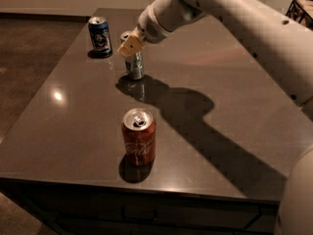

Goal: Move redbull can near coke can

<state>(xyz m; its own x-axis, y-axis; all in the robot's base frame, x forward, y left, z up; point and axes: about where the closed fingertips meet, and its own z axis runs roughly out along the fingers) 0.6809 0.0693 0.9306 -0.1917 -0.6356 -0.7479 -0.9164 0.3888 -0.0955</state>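
Observation:
The redbull can (135,65), slim and silver with blue markings, stands slightly tipped on the dark table toward the far left. My gripper (131,46) is at the can's top, with a cream-coloured pad in front of its upper part and hiding it. The coke can (139,137), red with white script and an open silver top, stands upright near the table's front edge, well apart from the redbull can.
A wider dark blue can (100,36) stands at the far left, just left of the redbull can. The dark table (234,146) has its front edge close below the coke can. My arm reaches in from the upper right and casts a shadow across the table's middle.

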